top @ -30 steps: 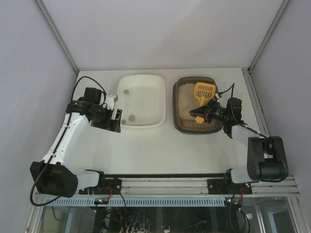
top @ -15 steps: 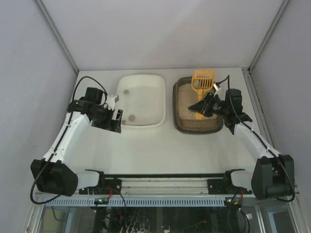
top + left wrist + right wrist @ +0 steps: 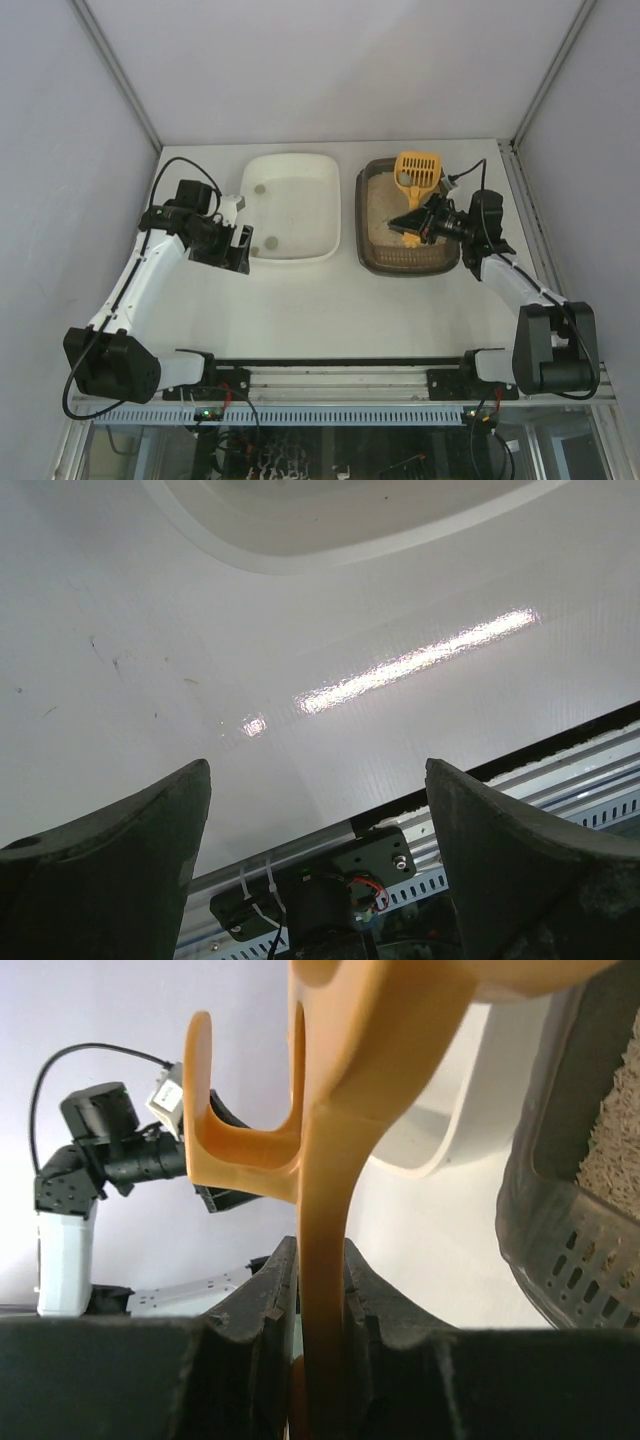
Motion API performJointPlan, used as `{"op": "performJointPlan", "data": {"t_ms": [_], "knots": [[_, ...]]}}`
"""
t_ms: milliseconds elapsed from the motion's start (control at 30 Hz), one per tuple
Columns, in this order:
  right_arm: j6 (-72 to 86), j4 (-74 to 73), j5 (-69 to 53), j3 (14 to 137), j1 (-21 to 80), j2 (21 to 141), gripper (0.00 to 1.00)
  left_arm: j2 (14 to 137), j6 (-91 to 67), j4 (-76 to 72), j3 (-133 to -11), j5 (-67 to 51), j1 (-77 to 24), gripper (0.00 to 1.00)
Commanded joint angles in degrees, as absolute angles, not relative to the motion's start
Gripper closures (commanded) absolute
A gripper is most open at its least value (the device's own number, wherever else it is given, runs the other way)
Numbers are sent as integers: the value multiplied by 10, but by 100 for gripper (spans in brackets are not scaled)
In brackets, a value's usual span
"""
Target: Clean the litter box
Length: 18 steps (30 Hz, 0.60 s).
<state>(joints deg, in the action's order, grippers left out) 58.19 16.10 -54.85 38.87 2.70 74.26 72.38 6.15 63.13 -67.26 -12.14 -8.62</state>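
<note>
The litter box (image 3: 372, 215) sits on the counter (image 3: 330, 310), just right of the white tub (image 3: 300, 215). The right hand (image 3: 411, 226) pinches the yellow scoop (image 3: 420, 165), which carries a grey clump (image 3: 402, 177) above the litter. The left hand (image 3: 236, 248) hangs spread beside the tub. Several pellets (image 3: 270, 240) already lie in the tub, so cleaning looks well underway, with this load not yet dumped.

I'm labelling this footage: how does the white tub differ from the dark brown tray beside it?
The white rounded-rectangular plastic tub is smooth-walled; the dark brown plastic litter box has a slotted near wall. The litter box holds beige sandy litter; the tub only a few small dark lumps. Both are rounded rectangles of similar size.
</note>
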Motion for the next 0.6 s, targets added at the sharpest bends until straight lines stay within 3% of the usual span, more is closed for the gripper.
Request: {"op": "performJointPlan", "data": {"t_ms": [0, 100, 233, 400, 567], "knots": [[681, 321, -602, 389, 41, 769, 100, 711, 70, 625, -668, -124, -90, 8], [662, 321, -588, 401, 67, 782, 100, 711, 67, 625, -672, -110, -89, 8], [384, -82, -414, 543, 150, 779, 100, 701, 59, 623, -692, -52, -86, 9], [338, -168, -362, 632, 204, 845, 100, 721, 60, 647, -741, -30, -56, 11], [215, -347, -191, 788, 297, 895, 100, 737, 81, 679, -795, -84, 8, 11]]}}
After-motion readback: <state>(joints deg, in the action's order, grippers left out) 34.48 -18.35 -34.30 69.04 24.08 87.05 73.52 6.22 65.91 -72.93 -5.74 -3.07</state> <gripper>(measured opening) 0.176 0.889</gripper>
